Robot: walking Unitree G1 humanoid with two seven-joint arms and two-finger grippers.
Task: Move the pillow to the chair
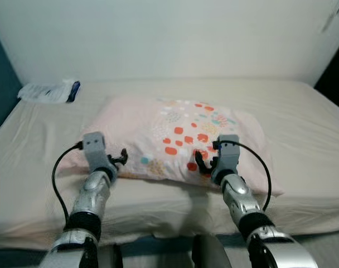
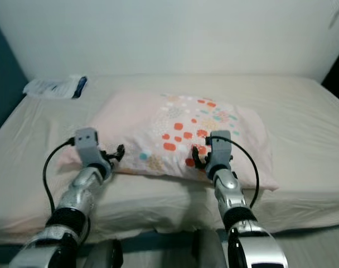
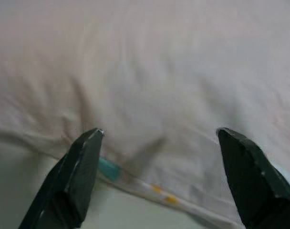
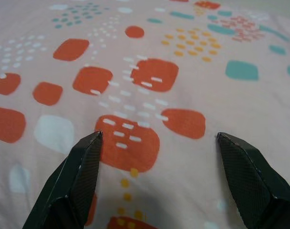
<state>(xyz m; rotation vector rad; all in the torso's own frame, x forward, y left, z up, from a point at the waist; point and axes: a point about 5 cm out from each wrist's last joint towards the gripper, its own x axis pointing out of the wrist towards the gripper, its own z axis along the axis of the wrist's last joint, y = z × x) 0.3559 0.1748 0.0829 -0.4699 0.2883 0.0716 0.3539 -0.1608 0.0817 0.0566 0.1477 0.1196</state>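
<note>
Both the left gripper [image 1: 120, 158] and right gripper [image 1: 202, 163] hover wide open at the near edge of the pale pink, orange-spotted fabric pillow [image 1: 180, 134].

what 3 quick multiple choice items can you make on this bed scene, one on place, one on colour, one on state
1. Where does the pillow lie?
A on the bed
B on the floor
C on a chair

2. What colour are its largest patches?
A black
B orange-red
C purple

3. How do the right gripper jaws stand?
A shut on the pillow
B shut and empty
C open

Key: 1 A, it rests on the bed sheet; 2 B, orange-red squares on pale pink; 3 C, jaws spread wide over the print.
</note>
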